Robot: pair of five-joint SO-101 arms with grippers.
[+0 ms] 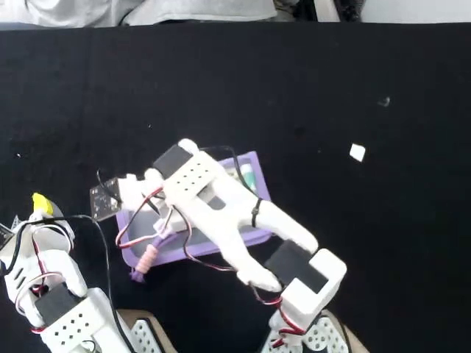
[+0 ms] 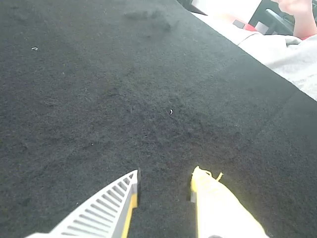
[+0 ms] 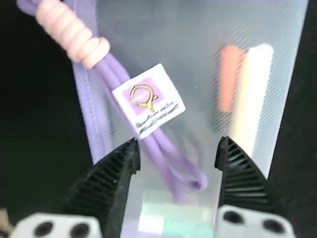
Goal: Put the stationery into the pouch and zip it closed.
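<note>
At the near left, the left gripper (image 2: pixel 166 174) hangs just above the bare black table (image 1: pixel 309 81). Its white ribbed finger and yellow finger are spread, with nothing between them.

A little farther in and to the right lies the purple pouch (image 1: pixel 173 254), flat on the table left of centre. The right arm reaches from the near right edge, leaning left and away across the pouch and covering much of it. The right gripper (image 3: pixel 178 146) sits low over the pouch's clear face. Its black toothed jaws are spread wide and grip nothing; whether they touch the face I cannot tell.

A purple cord (image 3: pixel 154 143) runs between the jaws, looped at one end. It carries a small square tag (image 3: pixel 148 101) and a pink coil (image 3: pixel 74 37). In the high view the coil lies at the pouch's near left corner, and the cord's end trails onto the table.

Through the clear face, an orange stick (image 3: pixel 229 77) and a white stick (image 3: pixel 255 94) lie side by side inside the pouch.

Farther off to the right, well apart from the pouch, a small white piece (image 1: pixel 358 152) lies alone on the table.

Grey cloth (image 1: pixel 206 11) runs along the far edge.
</note>
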